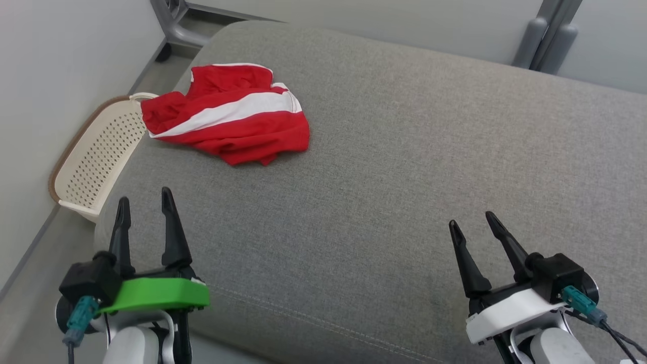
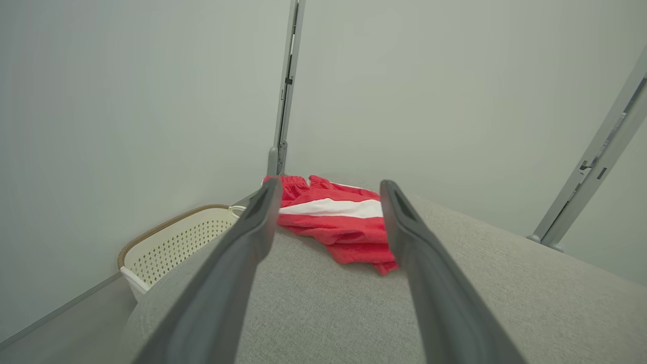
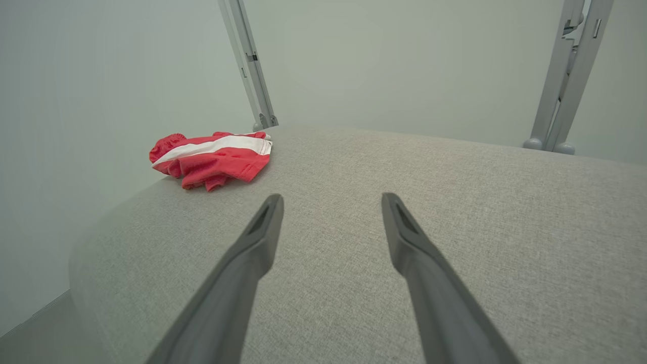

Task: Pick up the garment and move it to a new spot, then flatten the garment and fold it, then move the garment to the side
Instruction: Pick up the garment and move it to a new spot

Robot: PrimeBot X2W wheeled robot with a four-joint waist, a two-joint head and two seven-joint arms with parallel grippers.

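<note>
My left gripper [image 1: 144,196] and right gripper [image 1: 471,219] are spread, empty. The garment [image 1: 227,114] beside the basket [image 1: 96,156] looks soft, light; I'd pinch a raised fold.

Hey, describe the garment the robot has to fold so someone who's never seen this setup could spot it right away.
Find the big grey cushion and look to its far left corner, beside the cream perforated basket. The garment lies crumpled there, bright red with a broad white stripe, unlike the plain grey and cream around it.
</note>
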